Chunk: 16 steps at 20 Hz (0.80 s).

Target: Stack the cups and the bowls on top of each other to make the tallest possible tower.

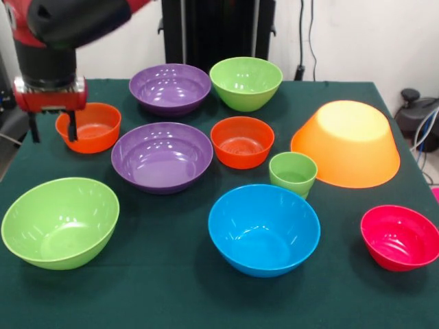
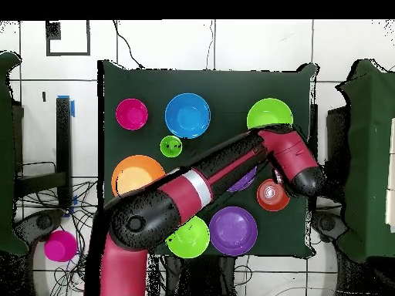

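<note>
My gripper (image 1: 51, 129) is open at the table's left side, low just in front of a small orange-red bowl (image 1: 89, 127); both fingers are outside the rim. In the overhead view the arm hides the gripper, beside that bowl (image 2: 271, 195). One light-green cup (image 1: 293, 173) stands upright mid-table, also in the overhead view (image 2: 171, 145). All bowls stand singly: two purple (image 1: 170, 88) (image 1: 162, 156), two green (image 1: 245, 82) (image 1: 60, 221), a second orange-red (image 1: 241, 141), a blue (image 1: 264, 228) and a pink-red (image 1: 400, 236).
The large orange-yellow bowl (image 1: 346, 144) lies tipped, bottom up, at the right. The dark green table (image 1: 171, 295) ends close to the gripper's left. A pink object (image 2: 60, 245) lies off the table on the floor.
</note>
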{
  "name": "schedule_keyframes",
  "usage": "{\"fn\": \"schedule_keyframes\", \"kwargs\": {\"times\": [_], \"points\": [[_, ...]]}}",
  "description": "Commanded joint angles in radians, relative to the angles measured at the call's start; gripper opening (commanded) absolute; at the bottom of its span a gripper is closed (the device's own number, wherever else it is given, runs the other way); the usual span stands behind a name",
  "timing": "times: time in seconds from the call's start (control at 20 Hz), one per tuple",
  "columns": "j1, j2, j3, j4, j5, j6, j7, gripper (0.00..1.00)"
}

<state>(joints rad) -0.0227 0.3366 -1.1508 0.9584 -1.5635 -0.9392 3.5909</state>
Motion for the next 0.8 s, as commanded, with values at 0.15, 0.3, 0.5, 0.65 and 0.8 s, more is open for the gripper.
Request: {"fn": "schedule_keyframes", "kwargs": {"times": [0.15,0.3,0.5,0.65,0.8], "points": [[-0.011,0.055,0.230,-0.159,0.103,0.028,0.049,1.00],[-0.043,0.076,0.205,-0.213,0.115,0.049,0.146,1.00],[-0.085,0.114,0.152,-0.281,0.110,0.058,0.237,1.00],[-0.076,0.119,0.142,-0.282,0.109,0.023,0.265,1.00],[-0.027,0.092,0.147,-0.234,0.109,-0.026,0.229,1.00]]}}
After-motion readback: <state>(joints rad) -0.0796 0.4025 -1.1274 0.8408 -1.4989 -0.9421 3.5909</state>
